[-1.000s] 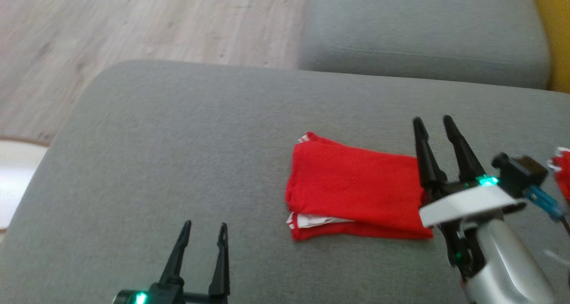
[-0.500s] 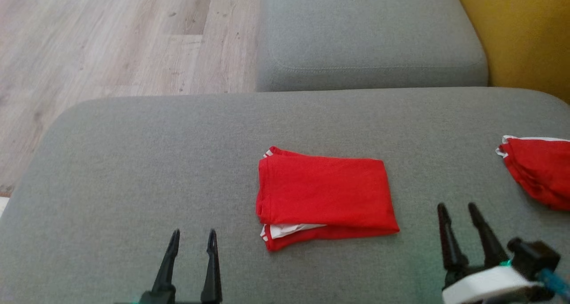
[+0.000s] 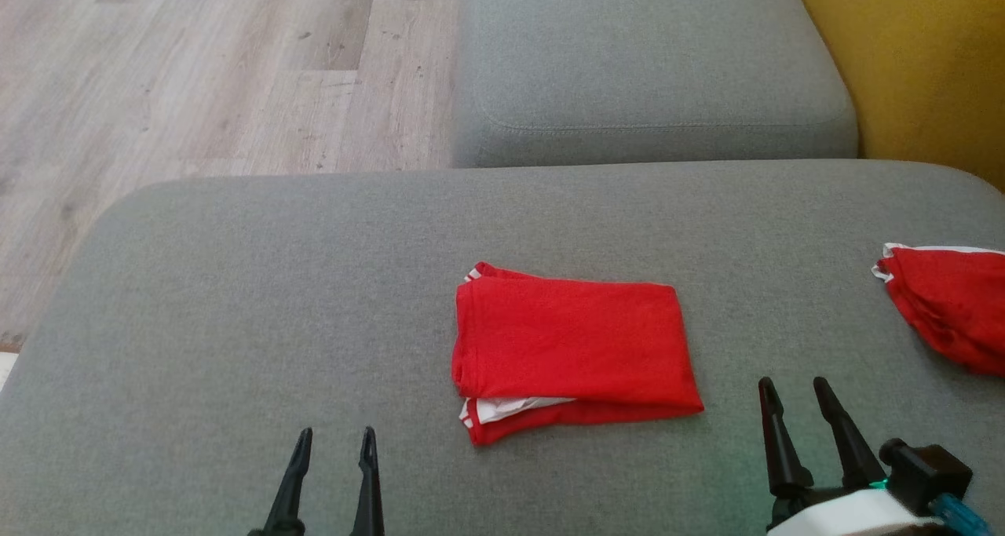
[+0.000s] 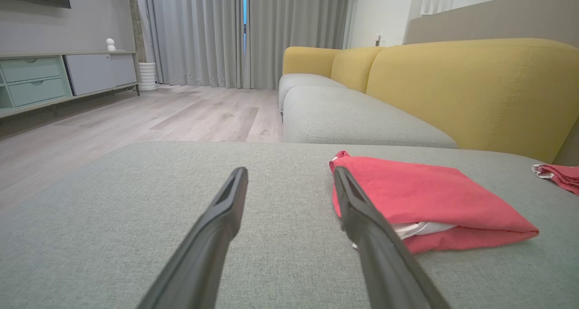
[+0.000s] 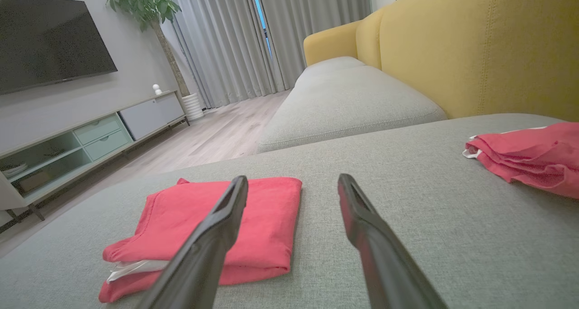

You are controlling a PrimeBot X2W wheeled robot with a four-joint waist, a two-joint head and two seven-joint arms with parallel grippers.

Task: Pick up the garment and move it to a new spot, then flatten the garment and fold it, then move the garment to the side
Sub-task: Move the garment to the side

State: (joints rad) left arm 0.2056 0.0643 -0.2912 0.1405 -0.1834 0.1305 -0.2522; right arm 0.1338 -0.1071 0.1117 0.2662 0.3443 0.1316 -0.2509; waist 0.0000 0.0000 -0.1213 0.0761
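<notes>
Both left hand (image 3: 336,432) and right hand (image 3: 791,381) stand wide open — empty, clear of the garment (image 3: 573,344).

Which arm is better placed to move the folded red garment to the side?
Probably the right: the right gripper, open, sits nearer the folded garment than the left gripper, and nearer the other red garment.

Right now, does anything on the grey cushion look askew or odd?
The folded red garment lies neat, but a white inner layer pokes out at its near left corner. A second red garment lies bunched at far right.
</notes>
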